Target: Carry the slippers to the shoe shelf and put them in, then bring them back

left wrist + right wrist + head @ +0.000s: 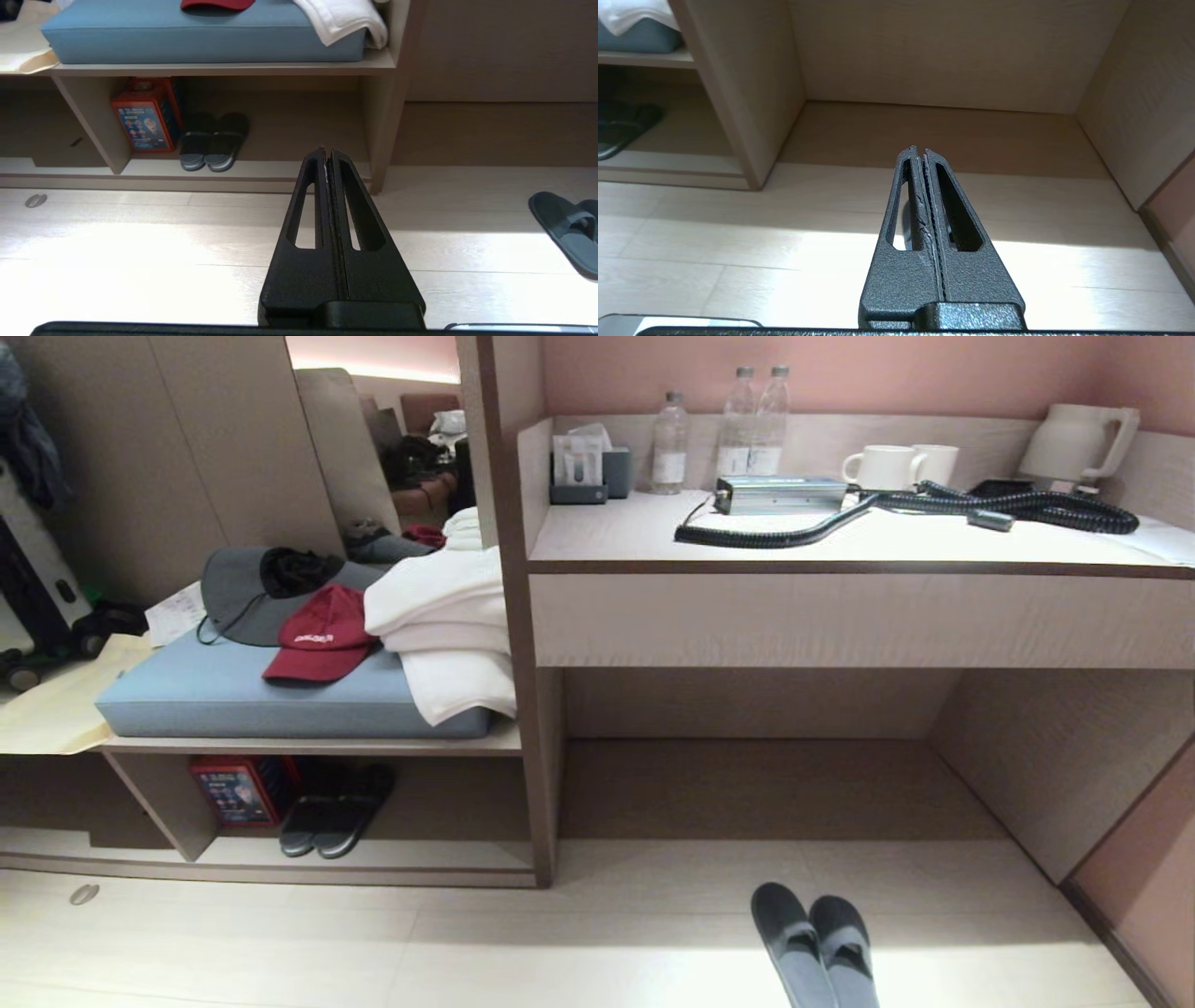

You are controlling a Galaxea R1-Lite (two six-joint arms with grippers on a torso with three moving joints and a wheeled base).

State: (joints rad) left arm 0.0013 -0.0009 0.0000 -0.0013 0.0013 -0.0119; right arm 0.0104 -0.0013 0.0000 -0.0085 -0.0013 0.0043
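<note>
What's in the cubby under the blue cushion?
Under the blue cushion, the shoe shelf holds a black pair of slippers beside a red box. The cubby's back left corner can't be made out.

1. The head camera stands high and looks forward and down at the desk counter (840, 616), with the shoe shelf (317, 873) at eight o'clock and the slippers (817, 947) on the floor at six o'clock, close below.
2. The left wrist camera sits low behind the left gripper (327, 151), facing the shoe shelf (233, 179) at twelve o'clock; the slippers (567, 228) show at three o'clock.
3. The right wrist camera, equally low behind the right gripper (920, 150), faces the recess under the desk counter (934, 135).
4. All three views share the upright panel (532, 709) between shelf and recess.
</note>
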